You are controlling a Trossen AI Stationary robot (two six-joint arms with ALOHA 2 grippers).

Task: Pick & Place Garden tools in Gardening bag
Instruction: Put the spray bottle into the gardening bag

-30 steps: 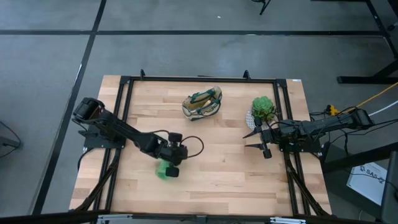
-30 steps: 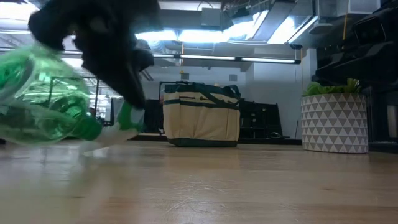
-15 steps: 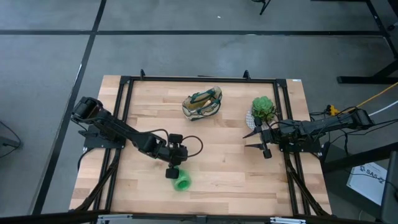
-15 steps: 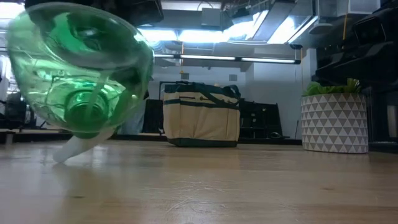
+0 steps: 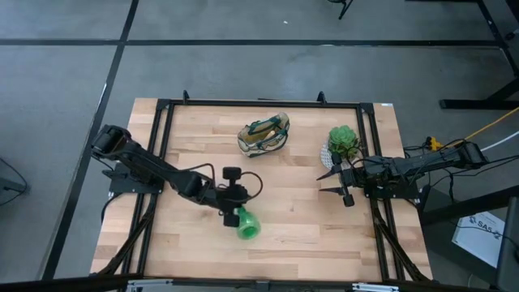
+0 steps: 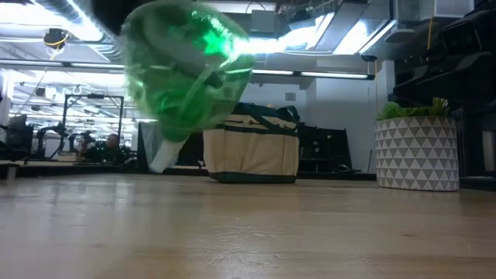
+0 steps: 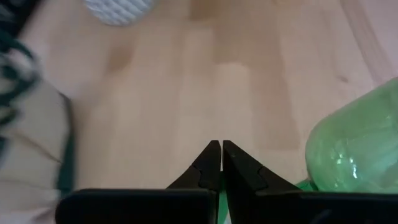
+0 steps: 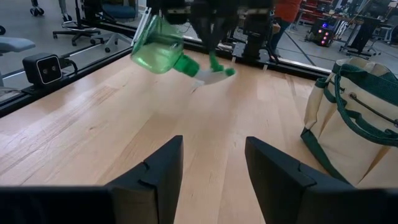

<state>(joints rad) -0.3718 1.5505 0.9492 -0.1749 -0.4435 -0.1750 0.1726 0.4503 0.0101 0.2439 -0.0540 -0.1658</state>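
Left gripper (image 5: pixel 233 208): fingers pinched on the trigger head of green spray bottle (image 5: pixel 247 225), lifted clear of the table's middle, body slanting toward the front edge. Gardening bag (image 5: pixel 264 135): near the back edge, nearer this arm.

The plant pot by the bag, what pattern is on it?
The plant pot has a white and grey triangle pattern, clearest in the low view.

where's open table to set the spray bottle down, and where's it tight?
Free: the near strip of the table in front of both arms, and the far-left corner left of the gardening bag. Tight: far right, where the potted plant sits beside the right gripper. The spray bottle hangs mid-table.
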